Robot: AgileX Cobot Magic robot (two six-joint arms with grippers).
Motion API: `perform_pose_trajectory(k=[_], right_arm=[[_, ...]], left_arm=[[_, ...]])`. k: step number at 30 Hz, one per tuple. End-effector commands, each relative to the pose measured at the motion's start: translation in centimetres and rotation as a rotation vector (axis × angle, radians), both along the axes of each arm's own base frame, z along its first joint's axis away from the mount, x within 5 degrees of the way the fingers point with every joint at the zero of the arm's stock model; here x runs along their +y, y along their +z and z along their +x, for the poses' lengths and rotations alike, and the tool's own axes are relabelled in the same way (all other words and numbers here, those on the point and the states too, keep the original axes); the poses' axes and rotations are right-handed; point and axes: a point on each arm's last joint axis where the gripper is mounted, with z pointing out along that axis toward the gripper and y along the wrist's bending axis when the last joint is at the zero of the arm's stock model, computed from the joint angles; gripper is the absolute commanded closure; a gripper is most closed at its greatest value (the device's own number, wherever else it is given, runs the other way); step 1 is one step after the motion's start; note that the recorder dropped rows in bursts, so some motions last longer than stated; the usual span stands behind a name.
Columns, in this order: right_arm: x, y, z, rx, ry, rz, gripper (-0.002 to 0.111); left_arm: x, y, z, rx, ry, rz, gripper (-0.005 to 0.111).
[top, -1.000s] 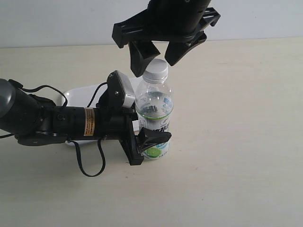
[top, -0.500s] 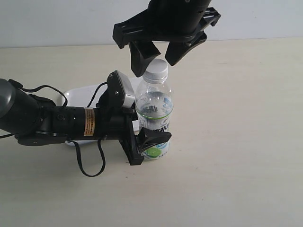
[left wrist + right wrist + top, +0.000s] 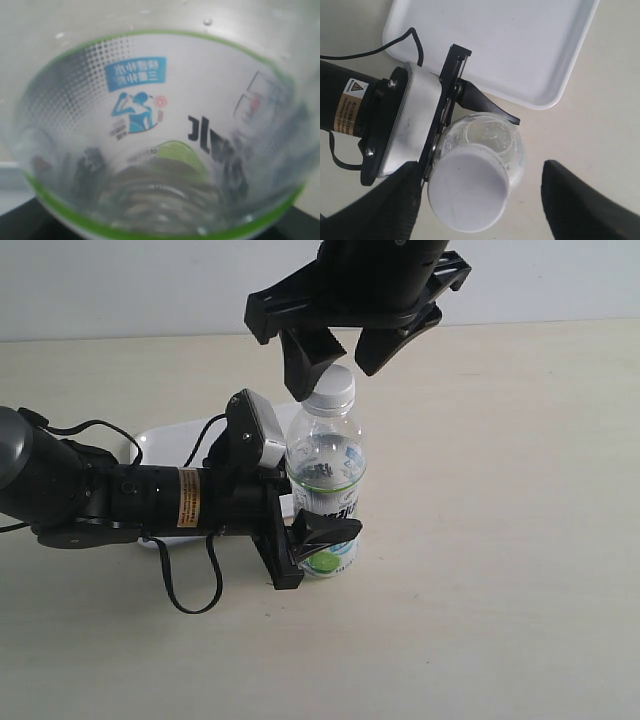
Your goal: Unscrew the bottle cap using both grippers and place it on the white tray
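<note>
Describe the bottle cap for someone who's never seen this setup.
On the pale table, a clear bottle stands upright, held by a black arm. The cap is the small round white top on its neck, raised above the flat white tray beside it.

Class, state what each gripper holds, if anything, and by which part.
The left gripper clamps the bottle by its labelled lower body. The right gripper stands open either side of the bottle cap, holding nothing.
</note>
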Motion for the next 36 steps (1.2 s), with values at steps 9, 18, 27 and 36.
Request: perform_pose_trajectory(k=[9, 18, 27, 36], right_arm=[[0.29, -0.4, 0.38, 0.0, 0.007, -0.006, 0.043], [0.37, -0.24, 0.24, 0.005, 0.007, 0.011, 0.07], [0.37, -0.24, 0.24, -0.028, 0.123, -0.014, 0.108], [0.32, -0.25, 0.27, -0.177, 0.646, -0.137, 0.108]], left_arm=[[-0.06, 0.28, 0.08, -0.004, 0.005, 0.002, 0.107], [-0.06, 0.28, 0.08, -0.004, 0.005, 0.002, 0.107], [-0.06, 0.28, 0.08, -0.004, 0.005, 0.002, 0.107], [-0.06, 0.28, 0.08, -0.006, 0.004, 0.003, 0.107]])
